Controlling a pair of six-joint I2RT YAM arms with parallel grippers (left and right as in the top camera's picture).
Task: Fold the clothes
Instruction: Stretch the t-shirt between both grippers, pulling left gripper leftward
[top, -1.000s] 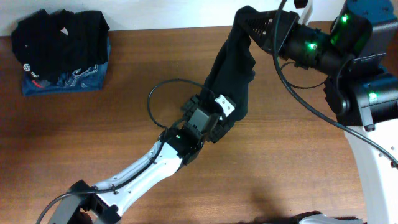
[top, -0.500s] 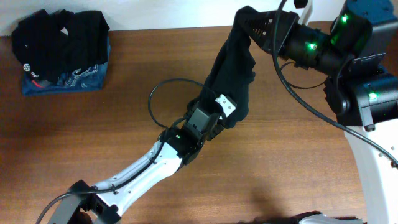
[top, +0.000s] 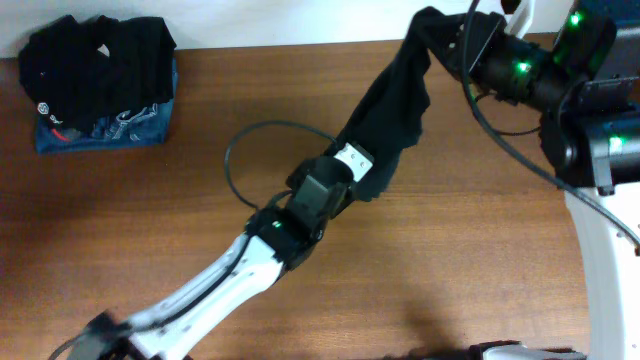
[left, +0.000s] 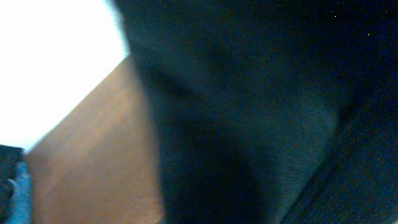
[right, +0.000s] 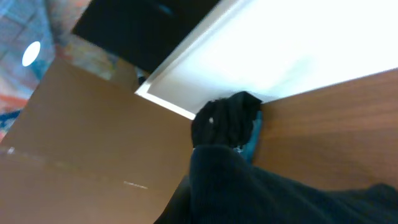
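The clothes (top: 385, 110), one plain black garment, hang stretched in a slanting band above the table in the overhead view. My right gripper (top: 450, 40) is shut on its upper end at the back right. My left gripper (top: 350, 172) is shut on its lower end near the table's middle. Dark fabric of the clothes (left: 249, 112) fills most of the left wrist view and hides the fingers. In the right wrist view the clothes (right: 261, 193) cover the bottom and hide the fingertips.
A black ribbed garment with a round white logo (top: 90, 60) lies on a blue printed garment (top: 120, 130) at the back left corner of the wooden table (top: 150, 220). A black cable (top: 240, 150) loops over the table beside my left arm.
My left gripper has closed on the garment's lower end. The right gripper has moved to the right and back, pulling the garment taut, and the left arm has risen slightly.
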